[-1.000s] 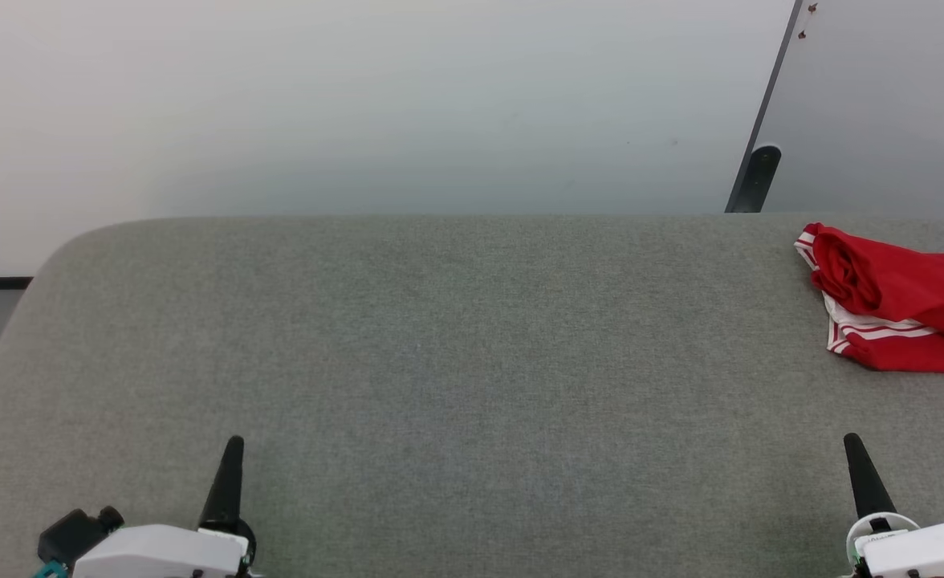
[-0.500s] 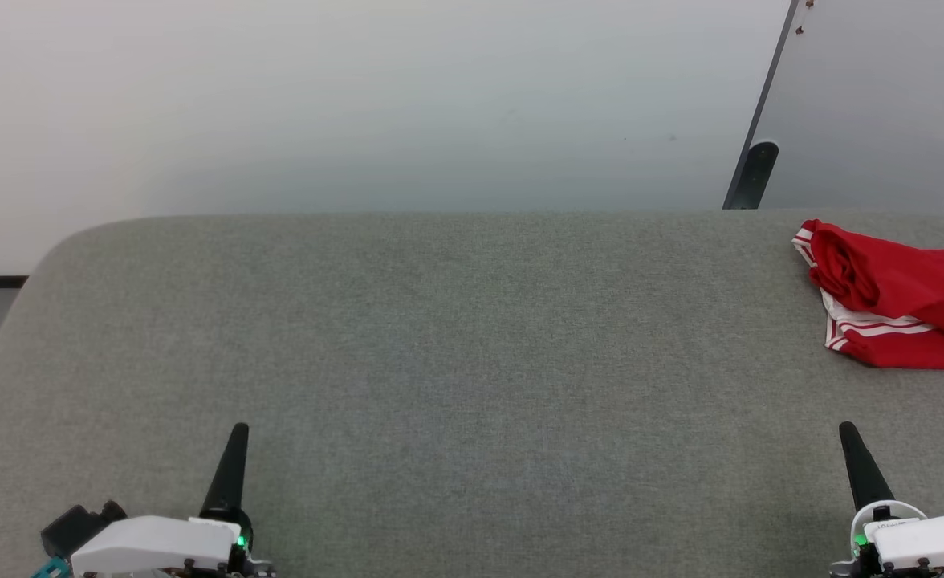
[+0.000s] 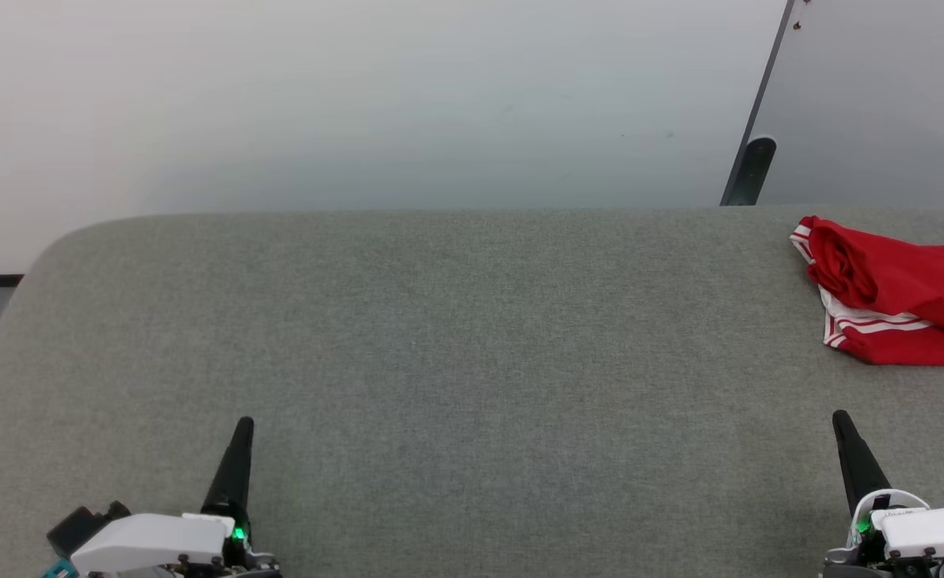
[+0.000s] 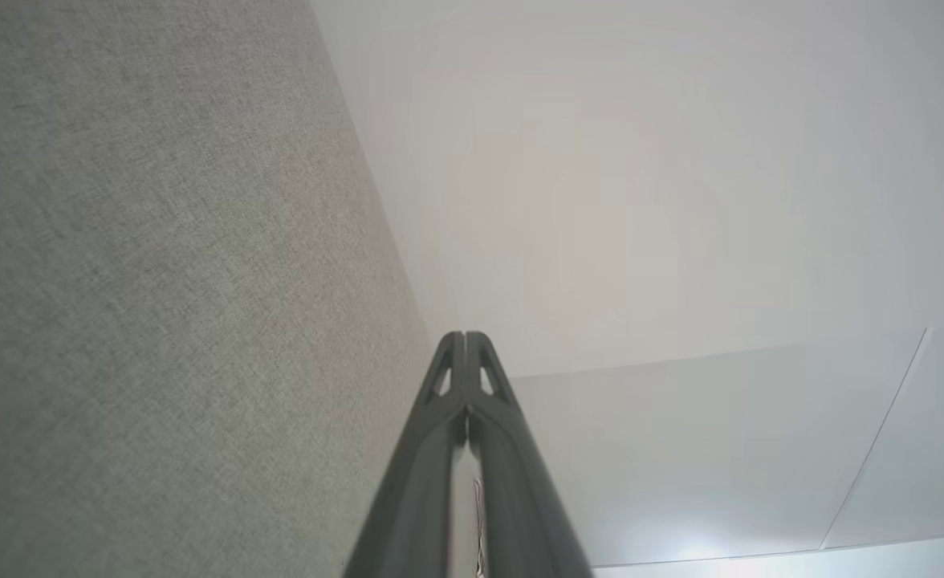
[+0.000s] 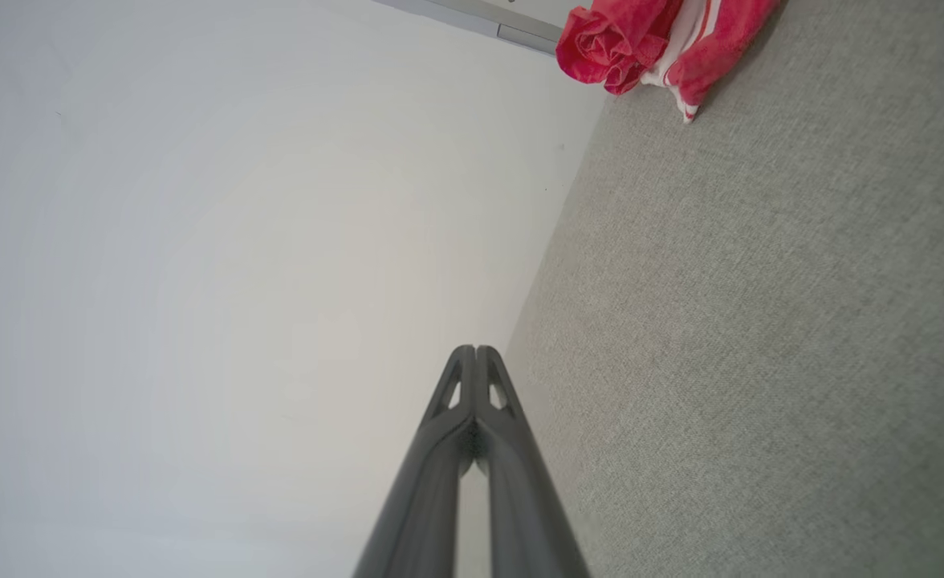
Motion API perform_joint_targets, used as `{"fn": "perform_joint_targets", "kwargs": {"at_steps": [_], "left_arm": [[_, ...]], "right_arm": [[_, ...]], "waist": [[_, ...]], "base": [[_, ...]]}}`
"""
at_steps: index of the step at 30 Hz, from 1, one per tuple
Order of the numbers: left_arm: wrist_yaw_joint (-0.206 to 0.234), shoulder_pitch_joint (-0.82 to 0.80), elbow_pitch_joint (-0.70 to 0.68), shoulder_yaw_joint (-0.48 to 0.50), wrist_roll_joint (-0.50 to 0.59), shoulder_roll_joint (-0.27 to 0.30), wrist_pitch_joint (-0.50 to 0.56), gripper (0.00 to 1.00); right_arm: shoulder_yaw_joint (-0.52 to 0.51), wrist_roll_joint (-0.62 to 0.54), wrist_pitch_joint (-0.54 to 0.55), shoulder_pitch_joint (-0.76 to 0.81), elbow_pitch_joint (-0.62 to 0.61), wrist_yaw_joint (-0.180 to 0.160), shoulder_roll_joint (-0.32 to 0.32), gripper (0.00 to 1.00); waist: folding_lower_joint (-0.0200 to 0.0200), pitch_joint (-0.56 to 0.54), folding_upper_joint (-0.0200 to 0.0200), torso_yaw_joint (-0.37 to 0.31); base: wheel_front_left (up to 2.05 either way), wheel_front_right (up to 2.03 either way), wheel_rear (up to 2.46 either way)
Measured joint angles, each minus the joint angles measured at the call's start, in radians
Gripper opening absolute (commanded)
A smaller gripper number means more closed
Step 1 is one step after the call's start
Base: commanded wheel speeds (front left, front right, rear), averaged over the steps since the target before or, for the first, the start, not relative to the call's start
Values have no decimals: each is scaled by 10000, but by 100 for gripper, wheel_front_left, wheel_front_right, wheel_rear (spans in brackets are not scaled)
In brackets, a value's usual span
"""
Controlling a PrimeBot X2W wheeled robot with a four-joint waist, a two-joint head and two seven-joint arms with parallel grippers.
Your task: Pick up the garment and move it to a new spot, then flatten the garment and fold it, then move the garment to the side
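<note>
Black fingers of the left pincer (image 3: 243,429) are pressed tightly together on nothing, pointing away over the near left part of the grey fabric-covered counter (image 3: 472,337). Well apart from it, at the near right, the right pincer (image 3: 843,424) is likewise pressed together and empty. Beyond the right pincer, clear of its tip, the garment (image 3: 905,297) lies folded in a bundle by the counter's far right corner, red with white striped trim, partly cut off by the head view's right border. A pale wall (image 3: 360,104) rises behind the counter.

Probably a lab: bare white wall (image 3: 360,104), grey fabric-covered table (image 3: 440,361).
</note>
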Motion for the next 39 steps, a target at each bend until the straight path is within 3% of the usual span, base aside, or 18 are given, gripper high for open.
{"fn": "perform_joint_targets", "kwargs": {"at_steps": [28, 39], "left_arm": [[0, -198, -192, 148, -1795, -245, 529, 0], [0, -205, -199, 159, -1875, -272, 531, 0]], "right_arm": [[-56, 2006, 500, -268, -35, -4, 186, 0], [-61, 2098, 525, -359, -44, -4, 199, 0]], "waist": [[1, 113, 0, -91], [1, 118, 0, -96]], "base": [[0, 0, 0], [0, 0, 0]]}}
